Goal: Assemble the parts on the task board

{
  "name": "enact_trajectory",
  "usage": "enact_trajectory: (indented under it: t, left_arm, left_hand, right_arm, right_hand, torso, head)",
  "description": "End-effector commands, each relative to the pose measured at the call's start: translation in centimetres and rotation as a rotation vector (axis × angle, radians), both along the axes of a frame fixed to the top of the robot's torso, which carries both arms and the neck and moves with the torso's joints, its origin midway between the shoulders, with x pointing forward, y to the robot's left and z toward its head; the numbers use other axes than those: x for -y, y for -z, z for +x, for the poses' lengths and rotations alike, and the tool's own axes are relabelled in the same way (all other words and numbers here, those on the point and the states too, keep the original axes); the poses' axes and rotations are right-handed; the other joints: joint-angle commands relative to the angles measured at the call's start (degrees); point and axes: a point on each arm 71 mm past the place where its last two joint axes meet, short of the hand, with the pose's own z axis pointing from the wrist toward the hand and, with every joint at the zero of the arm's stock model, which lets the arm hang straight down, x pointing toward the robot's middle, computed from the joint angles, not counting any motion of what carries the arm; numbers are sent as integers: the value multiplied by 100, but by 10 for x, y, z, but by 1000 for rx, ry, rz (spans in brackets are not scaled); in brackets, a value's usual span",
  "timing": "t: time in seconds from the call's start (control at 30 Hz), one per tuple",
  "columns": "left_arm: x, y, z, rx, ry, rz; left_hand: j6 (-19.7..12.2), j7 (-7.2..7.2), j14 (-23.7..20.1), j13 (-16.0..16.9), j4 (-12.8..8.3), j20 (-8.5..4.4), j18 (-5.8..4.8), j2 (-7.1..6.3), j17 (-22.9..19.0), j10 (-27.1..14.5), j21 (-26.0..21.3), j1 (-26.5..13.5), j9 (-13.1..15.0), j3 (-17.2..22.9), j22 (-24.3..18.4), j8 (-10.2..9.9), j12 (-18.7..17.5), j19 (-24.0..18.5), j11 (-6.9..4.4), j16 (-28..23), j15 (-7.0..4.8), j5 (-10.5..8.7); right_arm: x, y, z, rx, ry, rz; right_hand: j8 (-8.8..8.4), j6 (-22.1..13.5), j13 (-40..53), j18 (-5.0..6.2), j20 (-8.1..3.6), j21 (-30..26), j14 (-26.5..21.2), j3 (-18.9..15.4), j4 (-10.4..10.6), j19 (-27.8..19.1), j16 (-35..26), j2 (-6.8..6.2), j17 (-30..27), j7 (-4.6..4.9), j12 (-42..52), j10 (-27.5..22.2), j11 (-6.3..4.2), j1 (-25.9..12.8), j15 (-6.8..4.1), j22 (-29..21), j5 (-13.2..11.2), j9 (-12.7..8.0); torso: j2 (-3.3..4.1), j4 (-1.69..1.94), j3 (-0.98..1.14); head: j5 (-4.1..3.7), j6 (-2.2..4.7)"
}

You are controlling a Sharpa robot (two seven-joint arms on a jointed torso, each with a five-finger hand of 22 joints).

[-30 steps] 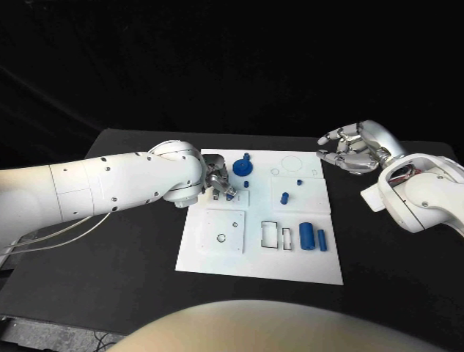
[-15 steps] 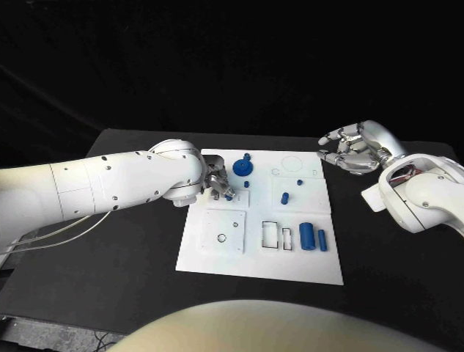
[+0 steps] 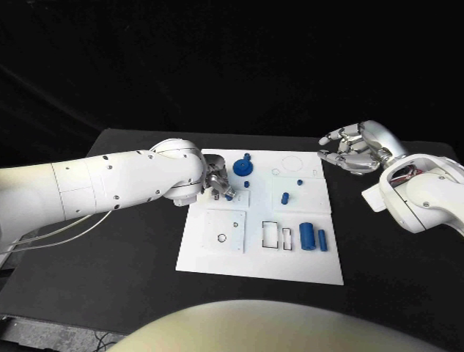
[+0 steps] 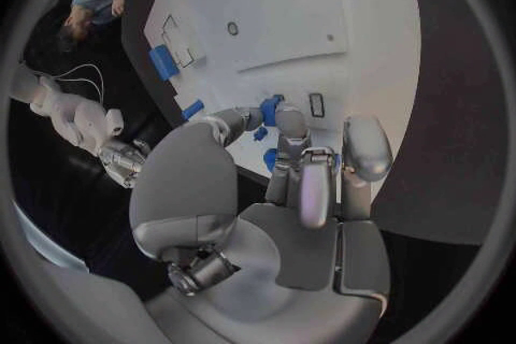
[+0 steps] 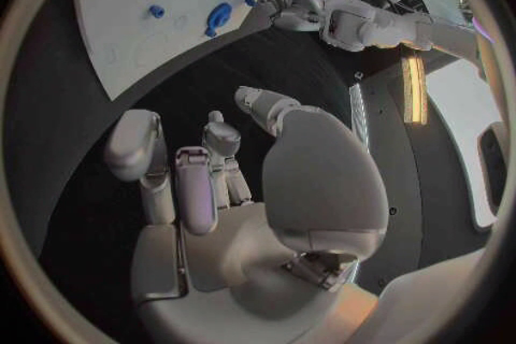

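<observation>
while your left hand [image 3: 216, 183] works at the upper left of the white board [image 3: 226, 257], its fingertips [image 4: 282, 122] pinch a small blue part [image 4: 269, 110] just above the board, so you look to be mid-placement. next you need to line it up with its seat and press down. your right hand [image 3: 348, 150] hangs off the board's far right corner over the dark surface [image 3: 116, 242], fingers loosely curled around nothing.

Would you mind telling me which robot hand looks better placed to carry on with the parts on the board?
Probably the left robot hand: it is already at the task board among the blue parts, whereas the right robot hand hovers off the far corner.
</observation>
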Motion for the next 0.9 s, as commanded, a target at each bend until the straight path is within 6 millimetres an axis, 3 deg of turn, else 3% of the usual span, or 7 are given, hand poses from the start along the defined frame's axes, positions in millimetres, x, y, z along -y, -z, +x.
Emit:
enact_trajectory:
  t: [0.03,0.47,0.9]
  left_arm:
    - [3,4,-3,-32,25,22]
    - [5,6,-2,-57,46,58]
    - [3,7,-1,-52,46,88]
  left_hand:
    - [84,-24,573,-5,-1291,-13,-116,38,1420,35,23,16,0,1246,763,12,22,46,-7,35,-41,21]
    - [95,-30,579,10,-1305,-16,-123,36,1443,56,55,25,-7,1247,777,8,33,64,-10,46,-44,26]
    - [180,-44,593,127,-1361,-28,-139,5,1501,171,138,20,-48,1243,826,-14,119,112,-20,73,-54,230]
  right_arm:
    - [-1,0,0,3,-9,-1]
    - [-2,0,-1,3,-12,0]
    - [-2,0,-1,3,-12,0]
  right_hand:
    - [19,-45,-7,60,5,-33,286,27,-3,-47,-37,-11,386,-10,-31,-53,2,-51,-3,538,30,9]
    - [19,-45,-7,60,5,-33,286,27,-3,-47,-37,-11,386,-10,-31,-53,2,-51,-3,538,30,9]
    - [19,-45,-7,60,5,-33,286,27,-3,-47,-37,-11,386,-10,-31,-53,2,-51,-3,538,30,9]
  torso:
    - [-1,0,4]
    - [-3,-6,8]
    - [-1,0,0]
  head:
    - [3,1]
    - [12,1]
    - [3,1]
